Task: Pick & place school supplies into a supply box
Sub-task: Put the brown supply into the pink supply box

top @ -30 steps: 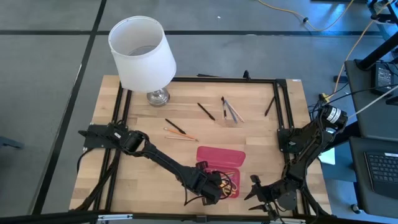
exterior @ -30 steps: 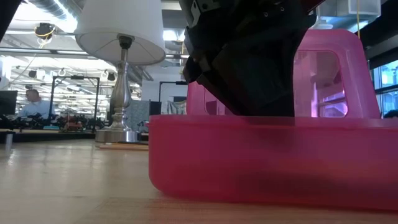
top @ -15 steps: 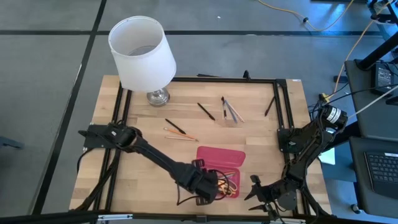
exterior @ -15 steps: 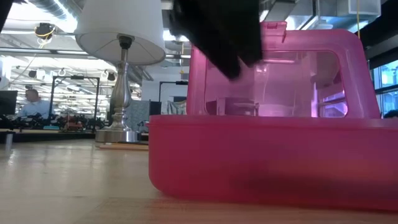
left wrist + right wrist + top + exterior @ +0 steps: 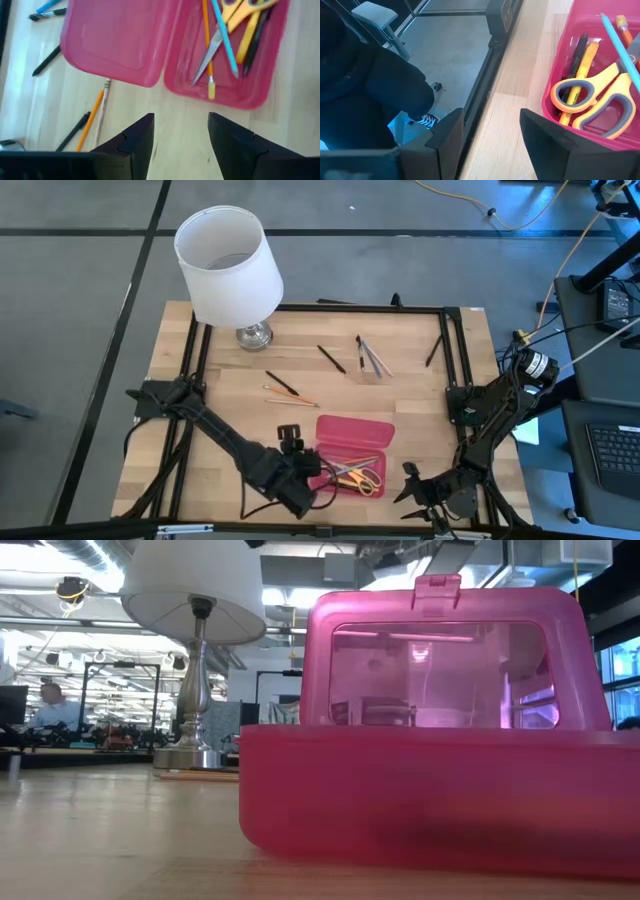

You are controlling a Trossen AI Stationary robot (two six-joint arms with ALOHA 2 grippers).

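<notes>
1. Looks to me like we're between picks. The pink supply box (image 5: 354, 452) sits open near the front edge of the table (image 5: 410, 360), lid standing up at the back, and the tray half already holds the yellow-handled scissors (image 5: 362, 474), a teal pen (image 5: 223, 34), an orange pencil (image 5: 207, 47) and a couple more sticks.

2. The left gripper (image 5: 291, 438) is just beside the box's left end, over bare wood. From its wrist cam the two fingers are spread apart with nothing between them, so it's empty-handed.

3. Plenty is loose on the table: a black pen (image 5: 282, 383) and an orange pencil plus a wooden one (image 5: 290, 396) just behind the box, another black pen (image 5: 332, 359) further back, a small cluster of pens (image 5: 372, 357) mid-table, and one dark pen (image 5: 433, 351) over by the right rail.

4. My guess for the next move: swing toward the pencils behind the box, since they're nearest. They're thin and lie flat, so the fingers would need to come down square across one.

5. The left arm is stretched low and diagonal from its base at the table's left side. The right gripper (image 5: 432, 492) is parked at the front right corner, jaws apart and empty, just waiting.

6. The white lamp (image 5: 228, 268) at the back left is not part of this.
</notes>
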